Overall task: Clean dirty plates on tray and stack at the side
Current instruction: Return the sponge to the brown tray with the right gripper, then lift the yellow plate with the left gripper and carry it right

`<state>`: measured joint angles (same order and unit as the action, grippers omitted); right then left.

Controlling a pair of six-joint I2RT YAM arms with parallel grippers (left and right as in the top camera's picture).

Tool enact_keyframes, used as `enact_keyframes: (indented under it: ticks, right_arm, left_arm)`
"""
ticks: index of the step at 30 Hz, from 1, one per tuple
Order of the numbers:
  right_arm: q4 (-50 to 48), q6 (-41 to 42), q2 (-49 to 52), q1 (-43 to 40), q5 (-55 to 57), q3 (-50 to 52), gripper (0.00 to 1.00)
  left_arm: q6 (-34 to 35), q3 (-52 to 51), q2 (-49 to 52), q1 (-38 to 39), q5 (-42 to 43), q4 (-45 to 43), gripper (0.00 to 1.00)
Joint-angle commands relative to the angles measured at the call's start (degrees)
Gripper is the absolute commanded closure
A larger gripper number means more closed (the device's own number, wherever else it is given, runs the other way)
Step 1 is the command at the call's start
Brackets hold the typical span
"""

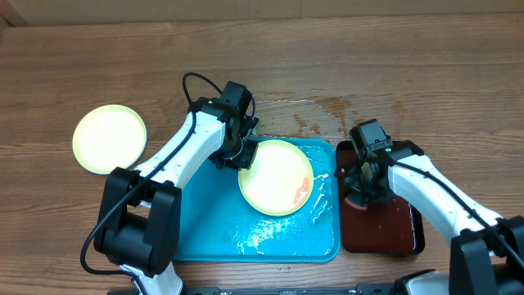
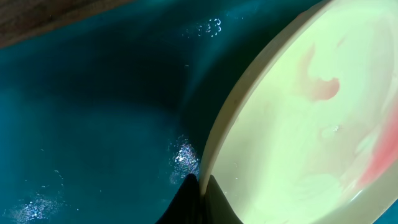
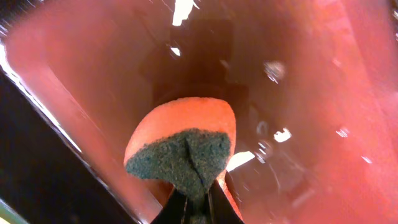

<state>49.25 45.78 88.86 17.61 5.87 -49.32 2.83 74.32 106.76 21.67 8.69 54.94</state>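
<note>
One pale yellow-green dirty plate (image 1: 274, 176) is held up over the turquoise tray (image 1: 205, 221), with reddish sauce smeared along its right side. My left gripper (image 1: 237, 154) is shut on its left rim. The left wrist view shows that rim pinched between the dark fingertips, gripper (image 2: 200, 186), with the plate (image 2: 298, 137) raised at a tilt over the wet tray (image 2: 93, 112). My right gripper (image 1: 360, 192) hangs over the dark red tray, shut on an orange sponge (image 3: 180, 146) with a dark green scrub face; gripper (image 3: 199, 202).
A second pale yellow-green plate (image 1: 109, 138) lies on the wooden table at the far left. The small dark red-brown tray (image 1: 393, 229) sits right of the turquoise one and looks wet (image 3: 323, 93). Water has spilled on the table (image 1: 327, 111) behind the trays.
</note>
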Motion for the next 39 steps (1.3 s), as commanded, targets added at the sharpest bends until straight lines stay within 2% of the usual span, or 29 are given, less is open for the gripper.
enact_keyframes:
  ticks: [1,2,6,10,19,25,33,39]
  right_arm:
    - [-0.79,1.09,1.7,-0.59,0.52,0.48,0.61]
    - [-0.79,0.63,1.73,-0.59,0.5,0.48,0.0]
    - [1.62,-1.27,1.22,-0.59,0.98,-1.01,0.0]
    - [8.7,-1.27,-0.11,-0.59,4.57,-6.6,0.0]
    - [24.76,-6.86,-4.17,-0.61,7.56,-33.81,0.0]
    - [29.38,-7.26,-4.35,-2.25,9.66,-46.36,0.0]
    - [29.55,-7.23,-4.37,-10.67,9.51,-49.4,0.0]
    - [29.64,-8.33,-4.28,-25.0,2.71,-49.4,0.0]
  left_arm:
    - [-0.9,0.79,0.37,0.11,-0.15,0.33,0.96]
    - [-0.9,0.79,0.37,0.11,-0.15,0.46,0.96]
    - [-0.94,0.79,0.37,0.11,-0.17,0.48,0.96]
    - [-1.11,0.79,0.37,0.11,-0.17,0.5,0.96]
    - [-1.09,2.03,0.37,0.13,0.0,0.92,0.96]
    - [-1.09,6.99,0.37,0.13,1.99,3.93,0.96]
    - [-0.07,17.35,0.37,0.31,4.26,8.44,0.96]
    - [0.42,24.28,0.37,3.5,3.56,10.34,0.96]
